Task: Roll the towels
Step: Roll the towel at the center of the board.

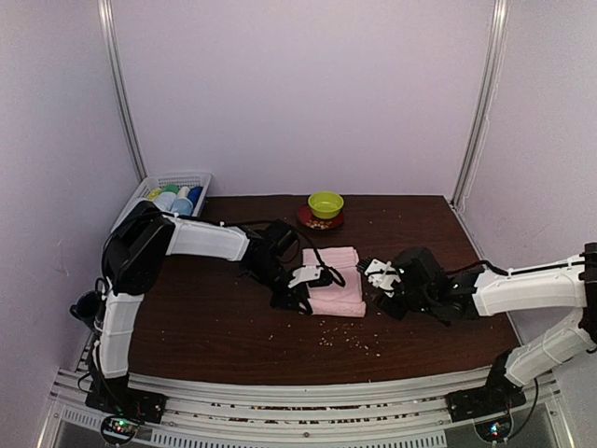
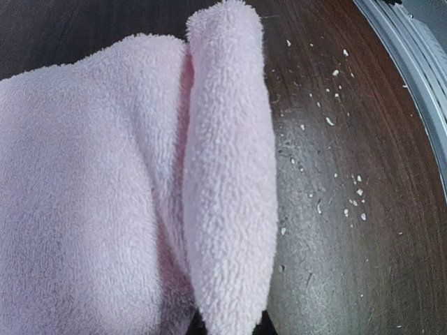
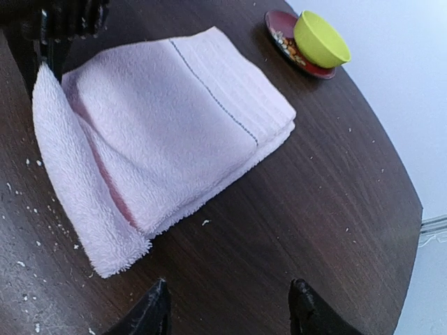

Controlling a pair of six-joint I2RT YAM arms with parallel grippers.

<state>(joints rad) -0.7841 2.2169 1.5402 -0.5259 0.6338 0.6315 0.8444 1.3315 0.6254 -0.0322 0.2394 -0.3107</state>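
1 pink towel (image 1: 334, 280) lies folded near the middle of the dark wooden table (image 1: 215, 317). The left gripper (image 1: 312, 277) sits at the towel's left side, its jaws clenched on a flap of the cloth. In the left wrist view that flap (image 2: 227, 174) stands up as a narrow fold beside the rest of the pile. From the right wrist view the raised layer (image 3: 70, 181) peels away from the flat stack (image 3: 174, 125).

The right gripper (image 1: 378, 275) hovers just beside the towel's right edge without touching it. Its 2 fingers (image 3: 150, 314) are spread apart, with only bare tabletop between them.

At the far edge a green bowl (image 1: 326, 203) rests on a red plate (image 1: 320, 222). A white basket (image 1: 201, 177) of bottles (image 1: 173, 198) stands off the far left corner. Pale crumbs (image 1: 345, 341) are scattered on the wood near the towel.
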